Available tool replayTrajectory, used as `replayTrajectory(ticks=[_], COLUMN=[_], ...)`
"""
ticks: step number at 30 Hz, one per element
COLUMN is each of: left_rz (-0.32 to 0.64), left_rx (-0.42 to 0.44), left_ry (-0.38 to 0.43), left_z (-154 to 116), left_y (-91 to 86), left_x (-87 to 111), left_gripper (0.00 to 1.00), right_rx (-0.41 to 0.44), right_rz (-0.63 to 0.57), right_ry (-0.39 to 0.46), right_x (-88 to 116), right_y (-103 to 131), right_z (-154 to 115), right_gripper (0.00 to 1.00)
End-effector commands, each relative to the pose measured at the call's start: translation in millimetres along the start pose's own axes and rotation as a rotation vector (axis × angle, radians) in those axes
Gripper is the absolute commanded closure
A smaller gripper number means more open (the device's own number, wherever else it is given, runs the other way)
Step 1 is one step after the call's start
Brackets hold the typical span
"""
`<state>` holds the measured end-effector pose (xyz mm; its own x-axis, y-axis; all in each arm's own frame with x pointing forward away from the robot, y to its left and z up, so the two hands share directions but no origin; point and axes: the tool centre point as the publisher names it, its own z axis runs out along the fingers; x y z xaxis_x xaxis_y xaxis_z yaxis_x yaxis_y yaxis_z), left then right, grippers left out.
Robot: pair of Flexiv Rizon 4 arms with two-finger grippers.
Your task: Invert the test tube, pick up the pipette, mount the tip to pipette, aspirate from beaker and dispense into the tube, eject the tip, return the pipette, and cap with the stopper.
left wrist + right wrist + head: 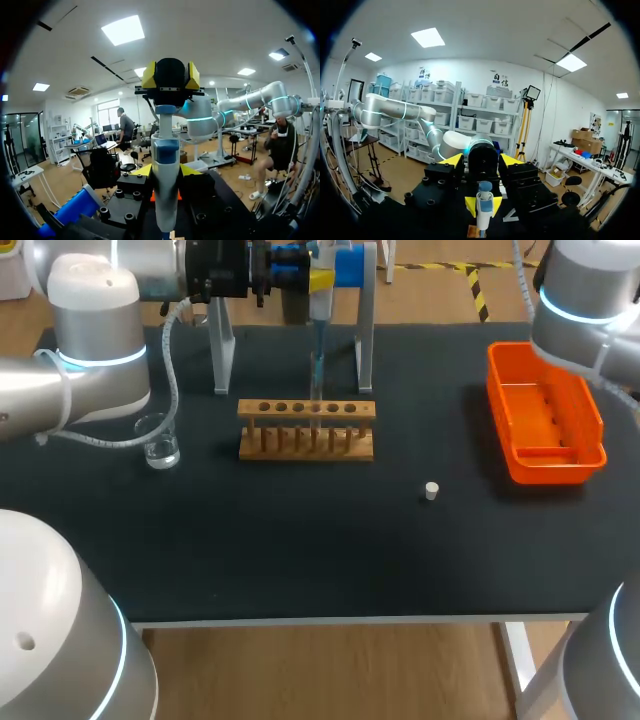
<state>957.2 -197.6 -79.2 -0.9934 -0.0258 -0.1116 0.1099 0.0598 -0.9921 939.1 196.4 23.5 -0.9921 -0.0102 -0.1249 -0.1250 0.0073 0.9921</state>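
Gripping white, blue-banded pipette (165,185) in left jaws, right jaws empty

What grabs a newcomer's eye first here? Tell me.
The blue-and-white pipette stands out, held by the left gripper at the table's back, its tip down over the wooden rack. Next, the bright orange tray on the right and the small white stopper alone on the black table.
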Motion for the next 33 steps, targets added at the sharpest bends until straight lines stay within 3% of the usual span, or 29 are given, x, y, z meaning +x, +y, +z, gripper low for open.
replayTrajectory(ticks=[1, 8, 13, 22, 33], left_rz=[0.000, 0.000, 0.000, 0.000, 0.000], left_rx=[0.001, 0.001, 0.001, 0.001, 0.001], left_ry=[0.001, 0.001, 0.001, 0.001, 0.001], left_z=[0, 0, 0, 0, 0], left_y=[0.0, 0.0, 0.0, 0.0, 0.0], left_x=[-0.5, -0.5, -0.5, -0.5, -0.5], left_gripper=[1.00, 1.00, 1.00, 1.00, 1.00], right_rx=[-0.022, -0.038, -0.018, 0.055, 0.147], right_rz=[-0.005, -0.049, -0.060, -0.013, 0.014], right_ry=[-0.015, -0.007, 0.020, 0.060, 0.081], right_x=[12, 21, 26, 37, 32], right_y=[-14, -53, -101, -189, -241], right_z=[-37, -76, -85, -55, -16], right_gripper=[0.00, 0.00, 0.00, 0.00, 0.00])
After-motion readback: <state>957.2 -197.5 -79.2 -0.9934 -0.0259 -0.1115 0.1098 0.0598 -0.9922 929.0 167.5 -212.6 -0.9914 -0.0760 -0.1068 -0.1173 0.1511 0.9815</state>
